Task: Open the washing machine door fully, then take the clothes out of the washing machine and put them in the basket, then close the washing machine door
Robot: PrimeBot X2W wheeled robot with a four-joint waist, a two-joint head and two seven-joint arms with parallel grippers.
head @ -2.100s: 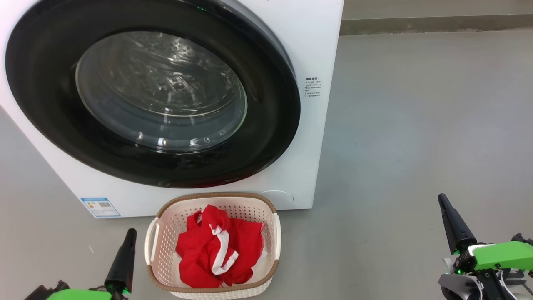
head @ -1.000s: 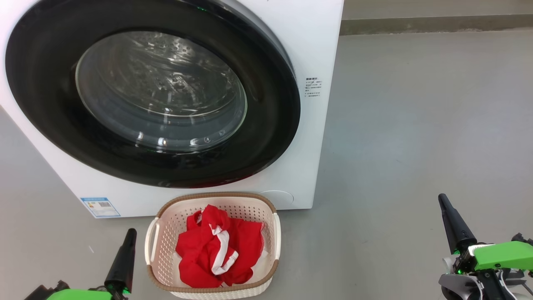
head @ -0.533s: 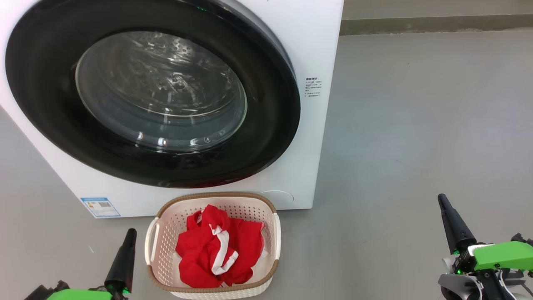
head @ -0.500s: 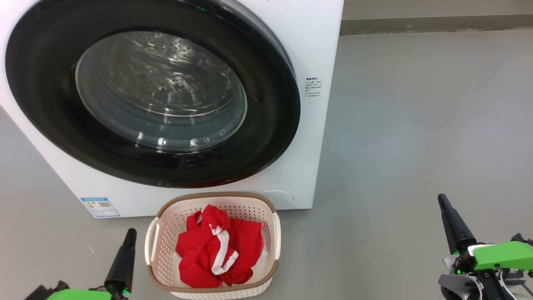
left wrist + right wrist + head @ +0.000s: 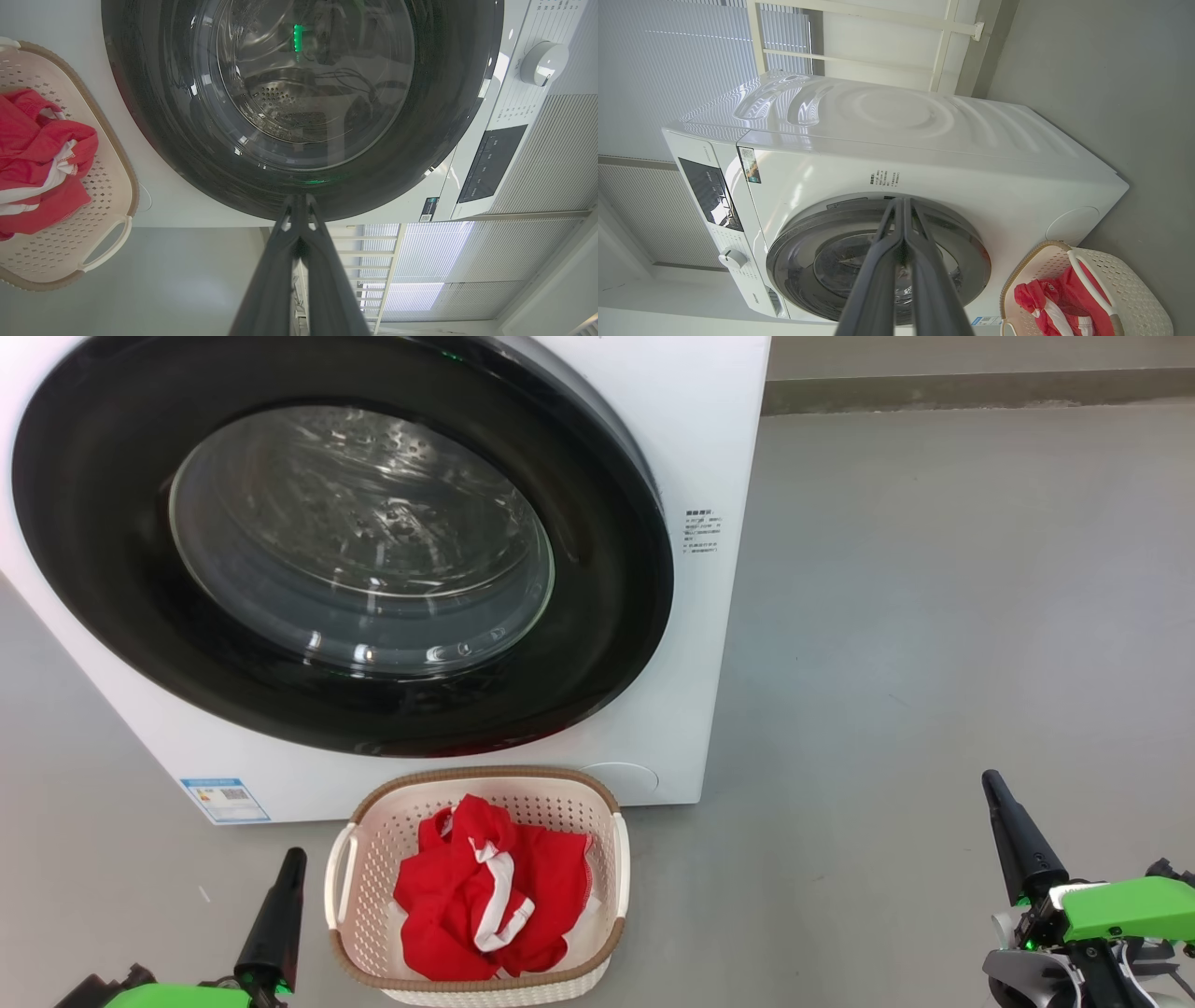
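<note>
Before me lies a smooth grey floor (image 5: 934,616) with a soft, pale sheen. A darker skirting strip (image 5: 980,387) edges it under a pale wall (image 5: 980,353). Daylight glows through white slatted blinds (image 5: 691,46) beside a cream window frame (image 5: 943,46).

Bright, even daylight; soft shadows on the floor (image 5: 934,616). Striped glare ripples over the washing machine (image 5: 887,116) at the right wrist view's upper middle; highlights fleck the washing machine door (image 5: 364,541). Wrist views bow at their edges.
</note>
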